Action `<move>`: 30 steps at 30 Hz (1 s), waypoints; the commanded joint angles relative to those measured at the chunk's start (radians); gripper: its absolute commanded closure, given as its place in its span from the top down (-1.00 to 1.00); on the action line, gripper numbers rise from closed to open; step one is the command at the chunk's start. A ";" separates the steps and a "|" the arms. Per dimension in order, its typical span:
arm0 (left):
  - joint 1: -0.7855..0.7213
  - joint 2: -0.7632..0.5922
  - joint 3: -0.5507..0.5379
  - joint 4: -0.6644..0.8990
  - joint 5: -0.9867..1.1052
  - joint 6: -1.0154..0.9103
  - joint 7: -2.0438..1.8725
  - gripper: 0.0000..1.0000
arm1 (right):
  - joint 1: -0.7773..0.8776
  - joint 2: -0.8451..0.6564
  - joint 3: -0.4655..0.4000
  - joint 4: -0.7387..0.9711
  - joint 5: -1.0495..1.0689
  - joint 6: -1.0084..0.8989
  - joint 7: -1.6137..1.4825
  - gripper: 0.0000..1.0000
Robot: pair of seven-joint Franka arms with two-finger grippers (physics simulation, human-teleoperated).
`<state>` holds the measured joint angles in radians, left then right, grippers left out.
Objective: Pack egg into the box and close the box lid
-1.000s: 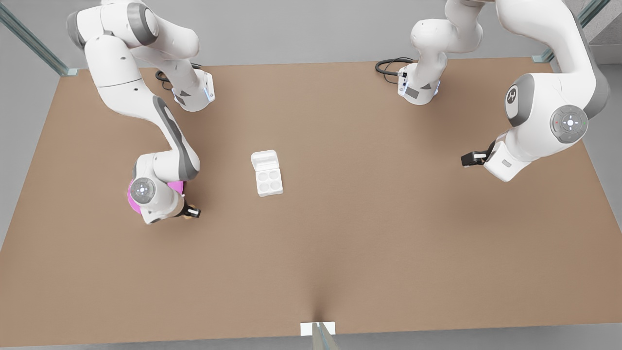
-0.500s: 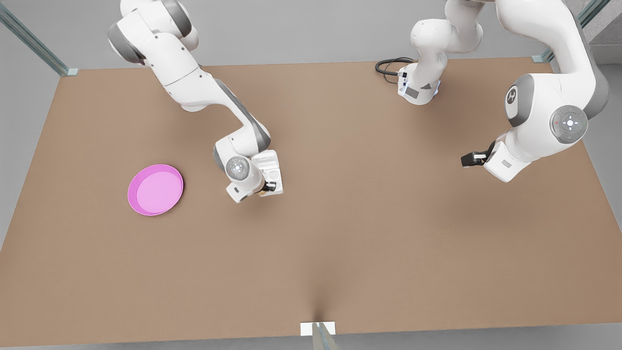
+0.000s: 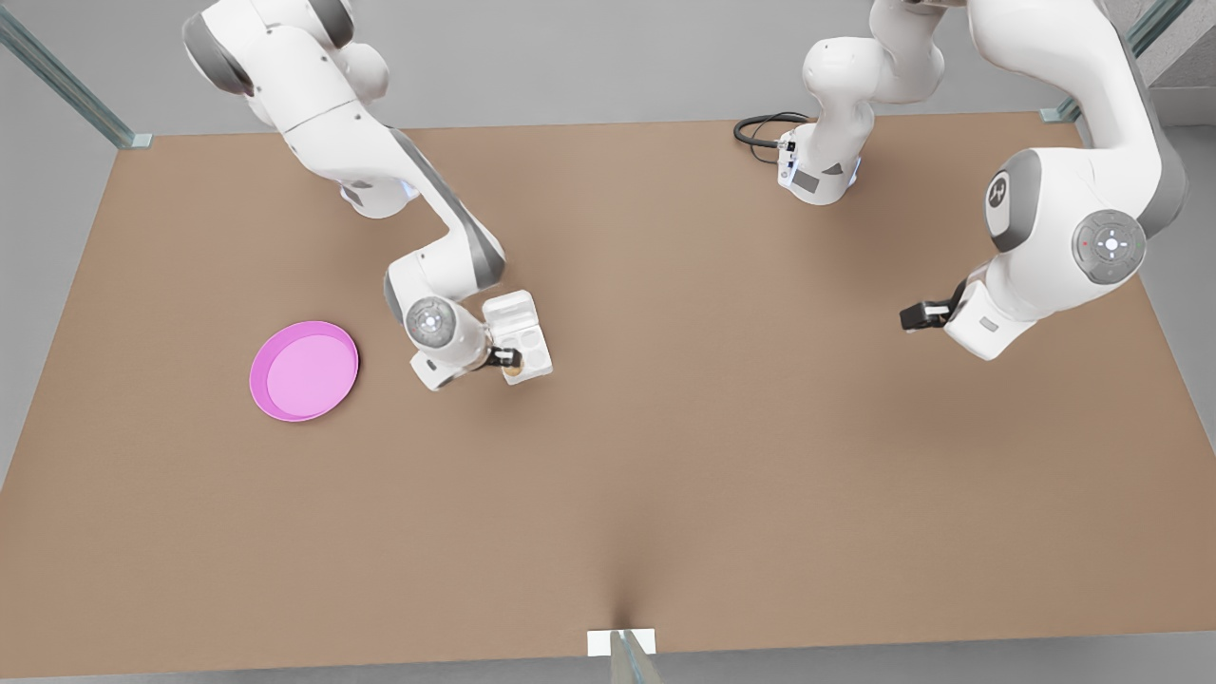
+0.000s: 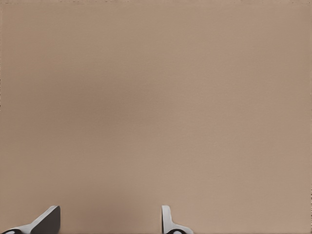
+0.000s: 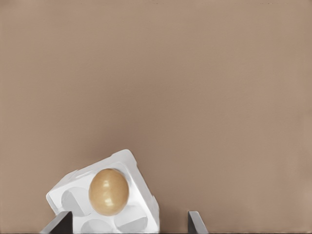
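The right gripper (image 3: 508,358), fingers spread and empty, hovers over the egg (image 5: 108,191) seated in the box (image 3: 528,348); next, the lid (image 3: 509,310) wants a gentle fold. The left gripper (image 3: 914,317) waits apart, open and empty.

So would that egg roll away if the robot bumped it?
Probably not: the egg sits in a cup of the box, which should cradle it. Its smooth, rounded shell looks slippery and would likely roll on bare table. The right gripper is open over it; the left gripper waits over bare table.
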<state>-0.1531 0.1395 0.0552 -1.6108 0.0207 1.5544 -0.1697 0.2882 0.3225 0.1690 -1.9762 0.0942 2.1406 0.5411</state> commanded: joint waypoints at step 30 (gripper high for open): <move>-0.993 0.738 -0.023 0.450 -0.297 0.458 -1.076 -0.57 | -0.449 0.003 -0.100 0.530 -0.192 -0.464 -0.561 1.00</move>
<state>-1.1444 0.8926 0.0322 -1.1292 -0.2673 2.0125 -1.2461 -0.1609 0.3252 0.0690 -1.4466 -0.0982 1.6766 -0.0199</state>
